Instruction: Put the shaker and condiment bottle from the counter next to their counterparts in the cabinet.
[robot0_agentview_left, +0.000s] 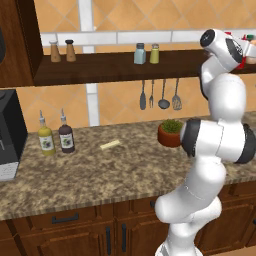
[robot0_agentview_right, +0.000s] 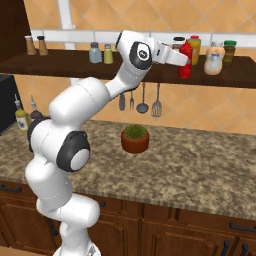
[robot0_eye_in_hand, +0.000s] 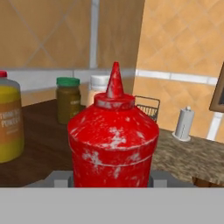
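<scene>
The arm was raised to shelf height, its gripper (robot0_agentview_right: 184, 61) clamped on the red condiment bottle (robot0_agentview_right: 185, 60); in the hand view the bottle (robot0_eye_in_hand: 113, 140) stood upright between the fingers, nozzle cap up. The bottle was held at the front edge of the dark cabinet shelf board (robot0_agentview_right: 75, 65), toward its right part, just beside an orange, red-capped squeeze bottle (robot0_agentview_right: 194, 48) and a dark bottle (robot0_agentview_right: 178, 42) behind it (whether its base touched the board could not be told).

Farther right on the shelf stood a pale jar (robot0_agentview_right: 214, 59) and a green-lidded jar (robot0_agentview_right: 229, 52); the hand view showed the green-lidded jar (robot0_eye_in_hand: 68, 98) beyond the red bottle and a yellow-orange container (robot0_eye_in_hand: 9, 120) at the left edge.

The blue-grey shaker (robot0_agentview_left: 140, 53) stood on the shelf, just beside the yellow-green shaker (robot0_agentview_left: 155, 53), the two apart by a narrow gap. Two brown shakers (robot0_agentview_left: 62, 51) stood near the shelf's left end.

On the granite counter (robot0_agentview_left: 100, 170): a yellow spouted bottle (robot0_agentview_left: 46, 136) and a dark spouted bottle (robot0_agentview_left: 66, 135) side by side, a small pale stick (robot0_agentview_left: 110, 145), and a potted plant (robot0_agentview_right: 135, 138). Utensils (robot0_agentview_left: 159, 95) hung below the shelf.
</scene>
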